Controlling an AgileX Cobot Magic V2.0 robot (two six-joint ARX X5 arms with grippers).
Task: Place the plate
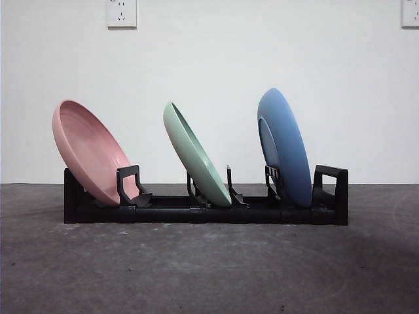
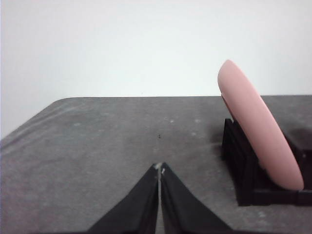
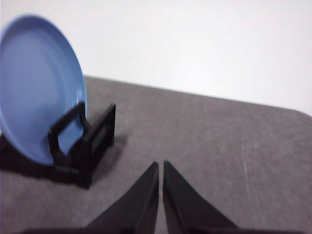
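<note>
A black dish rack (image 1: 203, 213) stands across the table and holds three plates on edge. The pink plate (image 1: 88, 150) leans in the left slot, the green plate (image 1: 194, 156) in the middle, the blue plate (image 1: 286, 146) in the right. My left gripper (image 2: 159, 168) is shut and empty over the bare table, well apart from the pink plate (image 2: 258, 126) and the rack end (image 2: 241, 168). My right gripper (image 3: 160, 165) is also shut with nothing in it, away from the blue plate (image 3: 36, 83) and the rack (image 3: 87, 141). Neither arm shows in the front view.
The grey table (image 1: 209, 268) stretches in front of the rack. A white wall stands behind it, with a socket (image 1: 122, 13) high on the left and another (image 1: 410, 13) at the top right corner.
</note>
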